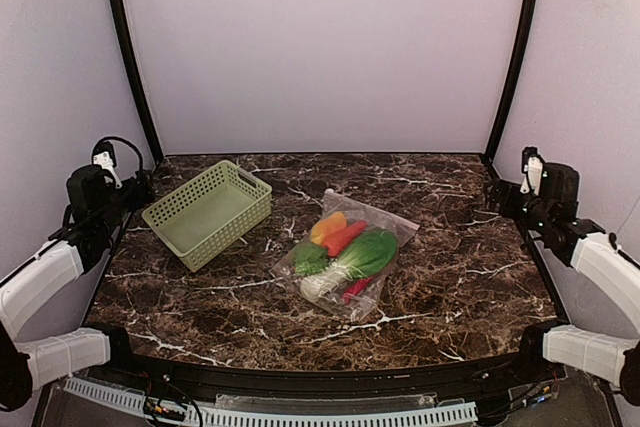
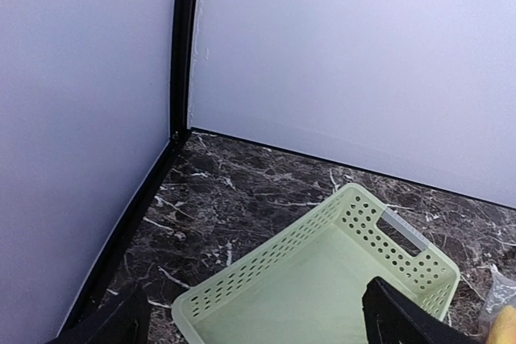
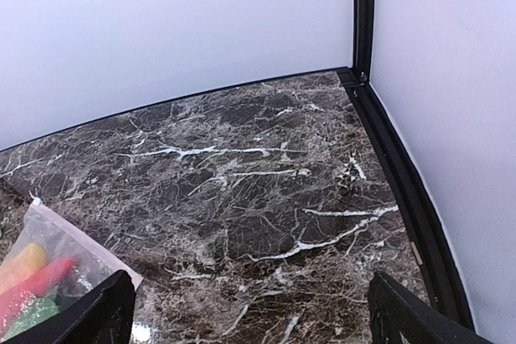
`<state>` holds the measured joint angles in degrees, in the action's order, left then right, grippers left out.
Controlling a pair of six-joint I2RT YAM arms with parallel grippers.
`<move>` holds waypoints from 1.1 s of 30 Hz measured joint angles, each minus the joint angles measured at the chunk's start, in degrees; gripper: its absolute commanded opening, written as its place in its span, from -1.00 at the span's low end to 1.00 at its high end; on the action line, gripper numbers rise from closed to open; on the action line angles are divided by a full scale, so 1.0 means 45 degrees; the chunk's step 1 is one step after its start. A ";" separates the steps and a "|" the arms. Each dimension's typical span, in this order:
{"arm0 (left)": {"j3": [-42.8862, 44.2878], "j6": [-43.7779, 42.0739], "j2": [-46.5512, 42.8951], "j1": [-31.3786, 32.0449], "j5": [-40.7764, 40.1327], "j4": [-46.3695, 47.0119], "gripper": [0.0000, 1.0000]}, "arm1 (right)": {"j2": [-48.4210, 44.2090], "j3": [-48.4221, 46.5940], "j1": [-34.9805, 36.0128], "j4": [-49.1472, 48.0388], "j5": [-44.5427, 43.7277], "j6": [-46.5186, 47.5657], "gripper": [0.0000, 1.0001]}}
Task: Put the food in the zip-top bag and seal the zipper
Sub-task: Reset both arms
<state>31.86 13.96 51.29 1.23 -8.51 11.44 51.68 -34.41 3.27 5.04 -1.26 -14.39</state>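
**A:** Entry one, left gripper [image 2: 258, 317]?
**B:** Jaws wide, nothing held. Green basket [image 2: 322, 279] directly ahead of it.
**A:** Right gripper [image 3: 254, 312]?
**B:** Wide, nothing held. Zip-top bag [image 3: 97, 257] ahead to its left, with the food [image 3: 36, 275] inside.
**A:** Step?
**B:** Filling looks done; sealing is next. Cannot tell whether the zipper [image 3: 85, 241] is pressed. Probably one claw pins the bag while the other pinches along the strip.
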 measured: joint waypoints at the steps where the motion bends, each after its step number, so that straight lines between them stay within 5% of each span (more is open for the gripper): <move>1: -0.0287 -0.0160 -0.0141 0.0000 -0.0291 0.0301 0.89 | -0.0170 0.0301 -0.0005 -0.0432 -0.0078 0.0155 0.97; 17: -0.4930 -0.2351 0.0763 0.0000 -0.1525 0.6761 0.95 | -0.1341 0.5212 -0.0005 -0.7135 -0.0714 0.2322 0.97; 33: -0.5299 -0.2526 0.0782 0.0000 -0.1962 0.7873 0.97 | -0.1972 0.5663 -0.0005 -0.8466 -0.0787 0.2414 0.97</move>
